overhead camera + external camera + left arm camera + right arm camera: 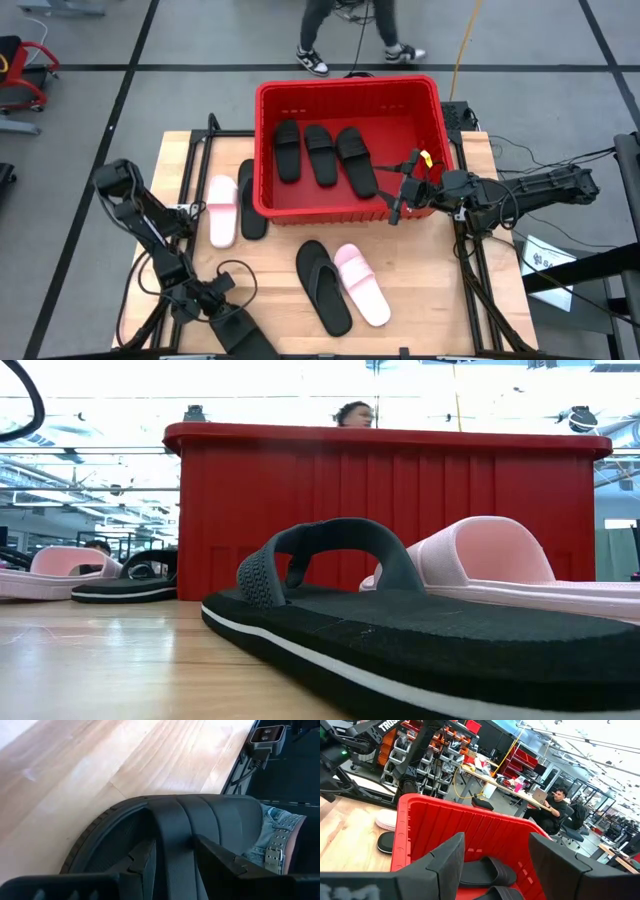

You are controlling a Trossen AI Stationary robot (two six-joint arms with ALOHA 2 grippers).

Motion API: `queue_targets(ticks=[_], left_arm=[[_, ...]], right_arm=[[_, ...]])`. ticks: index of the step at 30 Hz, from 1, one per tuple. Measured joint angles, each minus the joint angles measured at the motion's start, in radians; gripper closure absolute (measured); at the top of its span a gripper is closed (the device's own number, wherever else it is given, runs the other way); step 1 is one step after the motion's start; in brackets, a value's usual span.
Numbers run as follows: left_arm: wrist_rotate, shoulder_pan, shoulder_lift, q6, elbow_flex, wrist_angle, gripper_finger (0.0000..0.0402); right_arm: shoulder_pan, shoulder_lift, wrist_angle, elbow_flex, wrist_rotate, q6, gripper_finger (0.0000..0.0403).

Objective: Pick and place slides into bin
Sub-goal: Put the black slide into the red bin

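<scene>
The red bin [262, 150] stands at the table's twelve o'clock side, a rectangular plastic crate with a thick rim. Three black slides [322, 154] lie side by side on its floor; in the right wrist view only parts of two of them show, the rest cut off behind the fingers. Just outside the bin's nine o'clock wall a pale pink slide [221, 210] and a black slide [249, 200] lie side by side, the black one next to the wall. At the bin's six o'clock, on open wood, a black thong sandal [324, 286] and a second pink slide [361, 284] lie side by side, touching or nearly so; from the low view they fill the foreground and hide the bin's base.

The right gripper [404, 188] hangs over the bin's four o'clock corner, its fingers half open and empty. The left gripper [174, 862] sits at the table's seven o'clock corner, its jaws part open at the strap of another black slide [220, 817], whose ribbed sole edge curves beneath; that slide runs partly off the picture's edge in the high view.

The table [440, 300] is pale wood planking on a dark frame. Beyond it lies a grey floor with dark lines, where a person's legs [318, 30] stand at twelve o'clock; the right wrist view shows a seated person [555, 810] among desks and shelving.
</scene>
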Motion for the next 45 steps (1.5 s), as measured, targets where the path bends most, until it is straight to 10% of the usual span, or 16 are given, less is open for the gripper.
queue_targets(ticks=[15, 45], left_arm=[[-0.006, 0.000, 0.006, 0.023, 0.000, 0.009, 0.0393], [-0.026, 0.135, -0.144, 0.160, 0.000, 0.167, 0.0401]], right_arm=[[0.000, 0.000, 0.000, 0.000, 0.075, -0.028, 0.0193], [0.000, 0.000, 0.000, 0.000, 0.074, -0.034, 0.0193]])
